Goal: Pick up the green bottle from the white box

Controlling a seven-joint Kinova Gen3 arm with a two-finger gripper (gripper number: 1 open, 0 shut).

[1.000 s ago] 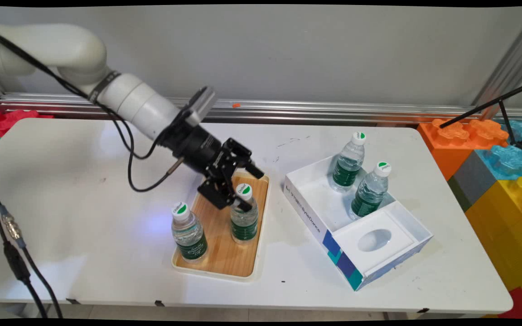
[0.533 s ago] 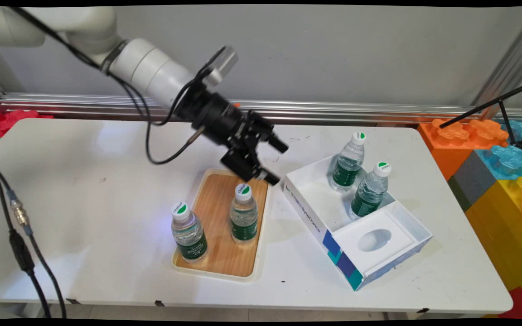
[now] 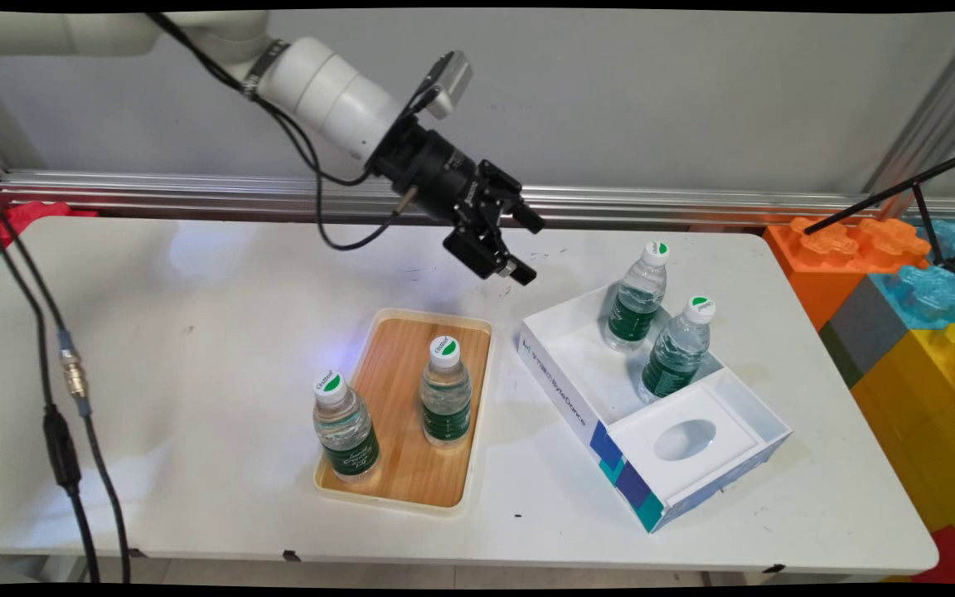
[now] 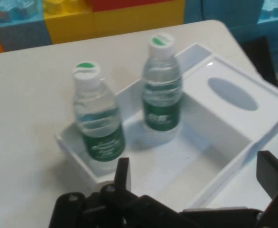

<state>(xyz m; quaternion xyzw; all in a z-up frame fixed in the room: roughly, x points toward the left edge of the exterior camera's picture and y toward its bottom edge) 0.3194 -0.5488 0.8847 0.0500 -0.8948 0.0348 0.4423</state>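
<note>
Clear plastic water bottles with green labels and white caps are seen in two groups. Two stand in the open white box [image 3: 564, 398], at its far end: one bottle at the back [image 3: 637, 297] and one nearer the box's inset panel [image 3: 676, 347]. Two more stand on the wooden tray [image 3: 411, 473]: one at its near left corner [image 3: 346, 427], one near its middle [image 3: 445, 391].

The black gripper [image 3: 525, 249] is held in the air, empty, above the table [image 3: 154, 348], between the tray and the box; its fingers are spread apart. In the hand view it looks down at the two boxed bottles.

All four appear full, so moderate weight is judged likely. The thin walls would probably yield under hard pressure, and the smooth plastic may slip. Hold is best taken across the labelled body, below the shoulder.
</note>
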